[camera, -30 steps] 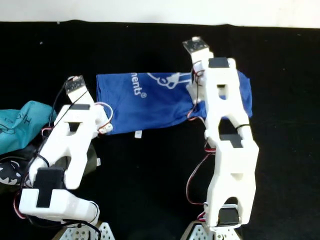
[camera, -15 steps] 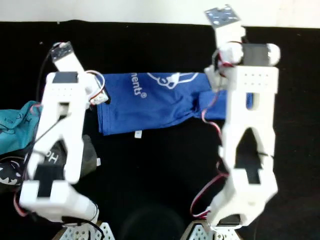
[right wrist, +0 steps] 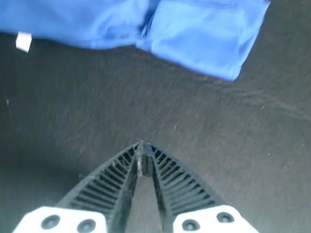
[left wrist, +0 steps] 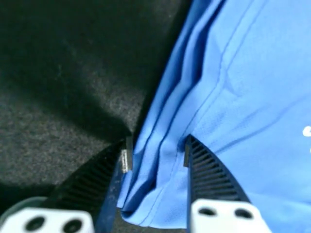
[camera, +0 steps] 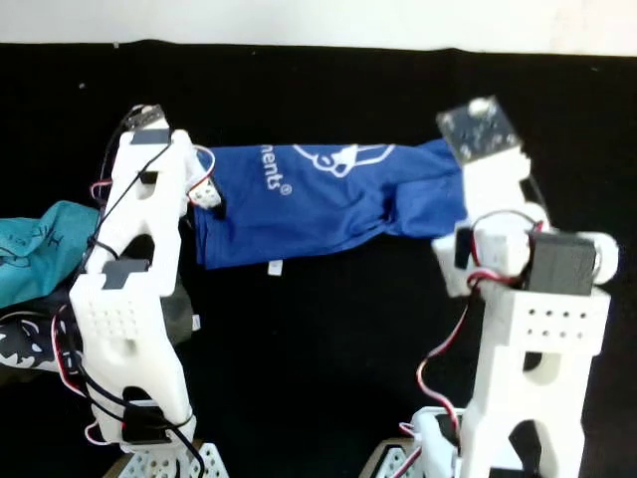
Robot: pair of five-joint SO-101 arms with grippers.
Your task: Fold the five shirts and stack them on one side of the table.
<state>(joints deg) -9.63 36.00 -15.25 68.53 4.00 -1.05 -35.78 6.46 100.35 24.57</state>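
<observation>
A blue shirt (camera: 328,199) with white print lies folded into a long band across the far middle of the black table. My left gripper (camera: 209,196) is at its left end. In the left wrist view, the left gripper (left wrist: 156,150) has bunched layers of the blue shirt (left wrist: 243,87) between its open jaws. The right arm (camera: 498,199) stands by the shirt's right end. My right gripper (right wrist: 142,158) is shut on nothing above bare table, with the blue shirt (right wrist: 204,39) lying beyond its tips.
A teal shirt (camera: 40,249) is heaped at the left edge, with a dark printed garment (camera: 20,344) in front of it. A white tag (camera: 276,267) pokes out of the blue shirt's near edge. Bare black table (camera: 318,358) lies between the two arms.
The left arm swung forward onto the shirt's left end. The right arm drew back off the shirt's right end toward the near right, uncovering that end.
</observation>
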